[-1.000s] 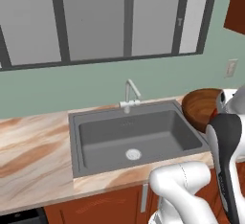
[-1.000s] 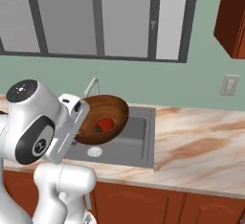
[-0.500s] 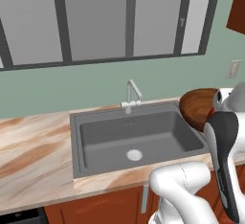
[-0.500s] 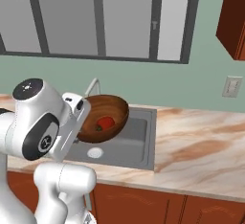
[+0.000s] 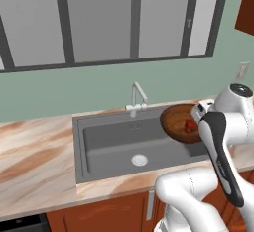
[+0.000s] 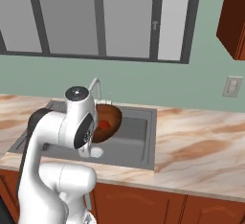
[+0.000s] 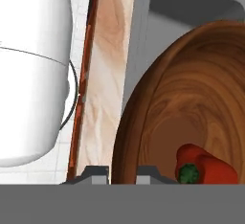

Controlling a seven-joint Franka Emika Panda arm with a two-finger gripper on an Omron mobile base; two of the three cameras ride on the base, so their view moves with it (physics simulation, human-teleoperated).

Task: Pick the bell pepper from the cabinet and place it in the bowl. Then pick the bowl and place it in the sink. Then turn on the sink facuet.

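I am partway through the second step: carrying the bowl to the sink, with the pepper already inside it.

Largest first, the marbled beige-and-tan stone countertop (image 5: 34,161) runs beneath the window. Set into it is the rectangular grey metal sink (image 5: 109,142), a single basin with a flat rim and a round drain; its floor lies below and ahead of my fingers. Behind the basin stands the slim pale silver faucet (image 5: 137,97) with its tall angled spout, on the far side of the bowl from my fingers.

The wide, shallow, dark reddish-brown wooden bowl (image 5: 179,123) hangs in the air over the right end of the basin, clear of the sink floor. In the hand view its rim (image 7: 125,137) rises straight out from between my two dark fingers (image 7: 94,174), one tip on each side of the wall, so I judge them closed narrowly on the rim, holding the bowl.

The small red bell pepper (image 7: 206,168) with its green stem rests in the bowl's bottom, just beyond my fingers and to one side.

Next, I think, I must lower the bowl level until it sits on the sink floor, then spread the fingers and draw back. Tilting could roll the pepper out. After that comes the faucet lever.
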